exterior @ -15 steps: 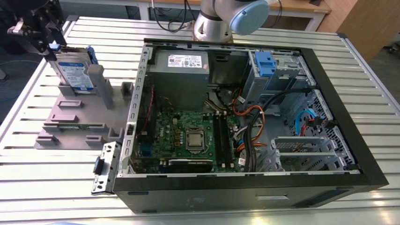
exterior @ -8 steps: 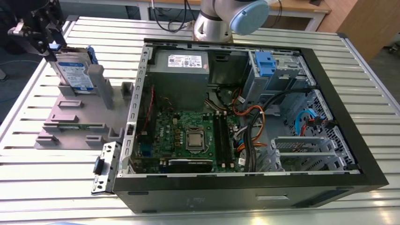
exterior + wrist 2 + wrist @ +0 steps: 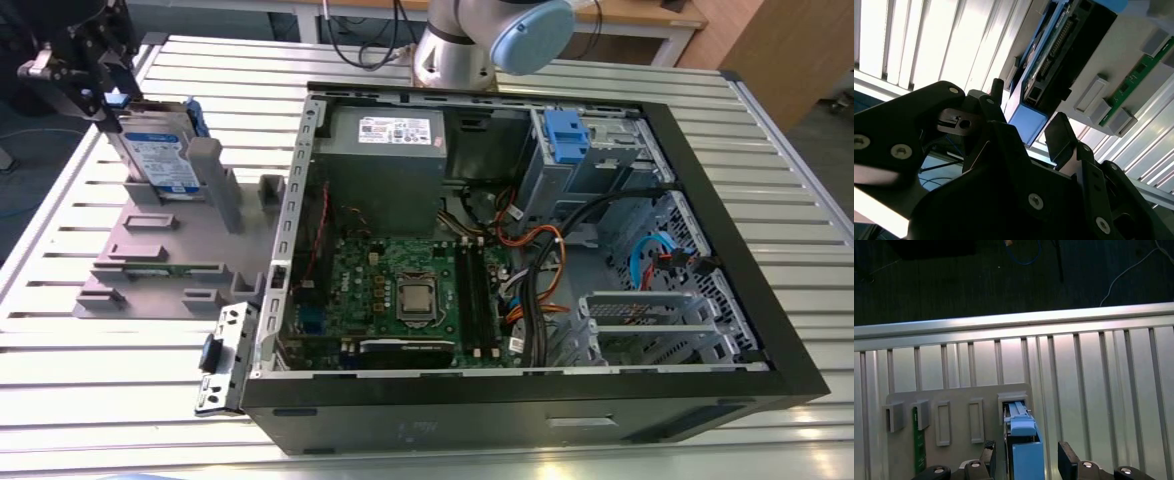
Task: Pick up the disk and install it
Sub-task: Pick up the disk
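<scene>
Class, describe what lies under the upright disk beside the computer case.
The disk stands on edge in a slot of the grey holder, which rests on the slatted table. Its lower edge, inside the slot, is hidden.

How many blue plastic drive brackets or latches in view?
2: bracket framing the upright silver-grey disk on the grey fixture; latch inside the black computer case. More may be hidden.

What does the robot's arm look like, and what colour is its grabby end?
The arm is a smooth silver-grey tube with a round pale-blue cap. Its end effector is chunky black, with two flat fingers and small silver screws.
</scene>
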`<act>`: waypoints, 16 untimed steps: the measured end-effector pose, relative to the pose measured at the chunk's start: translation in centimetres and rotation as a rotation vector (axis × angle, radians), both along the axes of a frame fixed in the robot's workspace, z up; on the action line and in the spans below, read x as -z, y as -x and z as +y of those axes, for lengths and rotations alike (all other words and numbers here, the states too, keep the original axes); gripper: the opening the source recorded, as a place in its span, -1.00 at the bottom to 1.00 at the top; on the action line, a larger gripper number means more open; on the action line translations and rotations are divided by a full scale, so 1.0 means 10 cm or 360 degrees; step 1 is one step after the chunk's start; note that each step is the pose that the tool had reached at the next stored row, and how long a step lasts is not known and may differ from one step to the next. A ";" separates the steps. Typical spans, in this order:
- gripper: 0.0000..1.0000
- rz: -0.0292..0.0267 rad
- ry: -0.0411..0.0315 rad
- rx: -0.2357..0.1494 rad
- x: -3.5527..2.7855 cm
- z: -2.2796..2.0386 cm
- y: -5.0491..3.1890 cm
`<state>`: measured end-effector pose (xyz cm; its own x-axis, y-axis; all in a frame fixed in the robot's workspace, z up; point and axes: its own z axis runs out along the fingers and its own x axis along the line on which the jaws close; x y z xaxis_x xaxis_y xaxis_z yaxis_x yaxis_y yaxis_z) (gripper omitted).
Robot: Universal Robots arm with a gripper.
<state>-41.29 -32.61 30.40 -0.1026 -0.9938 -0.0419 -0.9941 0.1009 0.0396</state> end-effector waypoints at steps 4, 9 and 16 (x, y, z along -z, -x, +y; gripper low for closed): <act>0.21 0.00000 0.0000 0.0000 0.011 0.000 0.002; 0.21 0.00001 0.0000 0.0000 0.030 0.000 0.007; 0.21 -0.00002 0.0000 0.0000 0.048 0.000 0.012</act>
